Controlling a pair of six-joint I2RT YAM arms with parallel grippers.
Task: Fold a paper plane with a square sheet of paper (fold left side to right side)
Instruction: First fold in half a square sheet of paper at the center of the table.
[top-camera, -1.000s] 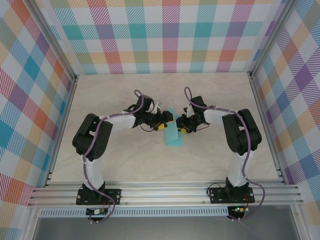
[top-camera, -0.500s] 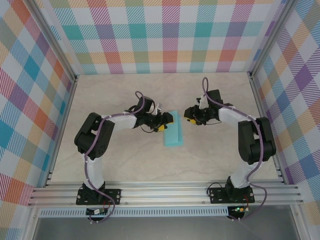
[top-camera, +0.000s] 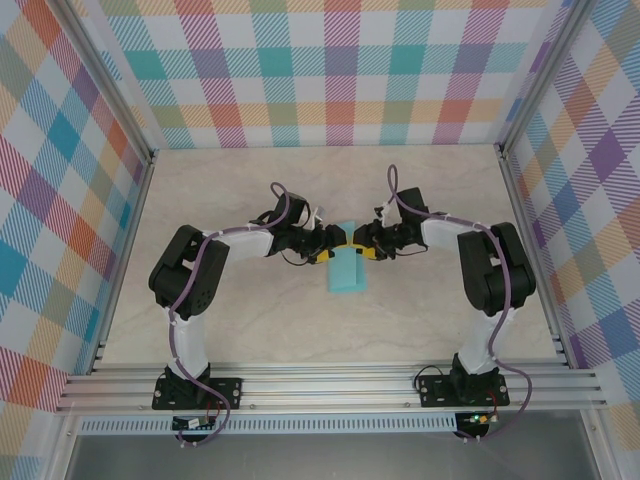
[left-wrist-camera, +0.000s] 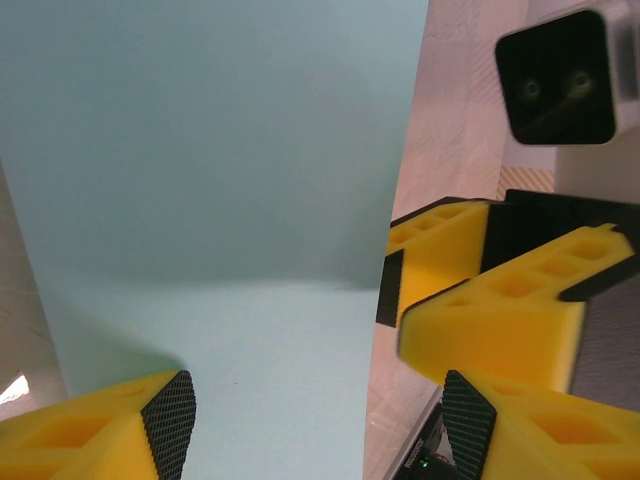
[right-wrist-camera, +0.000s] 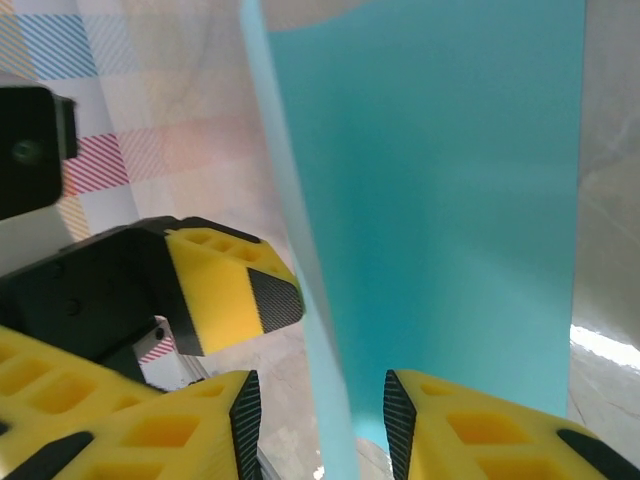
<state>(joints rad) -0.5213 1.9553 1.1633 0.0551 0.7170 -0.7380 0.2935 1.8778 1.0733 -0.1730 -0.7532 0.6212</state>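
Bright checked walls (top-camera: 330, 80) on three sides of a big pale table (top-camera: 250, 190). On the table, two black and white arms, the left arm (top-camera: 200, 265) and the right arm (top-camera: 480, 260), both bent in toward the middle, nose to nose.

Between them, near the middle of the table, the square sheet of paper (top-camera: 347, 272), blue-green. From above, a tall narrow shape, with its far end under the two grippers and its near end flat on the table. In the wrist views, part of it lifted up like a flap, with a soft bend across it.

At the paper's left side, the left gripper (top-camera: 333, 247). Jaws wide apart, with the paper lying between the yellow fingers (left-wrist-camera: 80, 440) and one black pad (left-wrist-camera: 170, 425) over its left part. No pinch on the paper to be seen.

At the paper's right side, very close to the left one, the right gripper (top-camera: 362, 248). Jaws partly apart, not as wide as the left ones. One thin edge of the paper standing up in the gap between its fingers (right-wrist-camera: 470, 440), with room beside it, so not squeezed.
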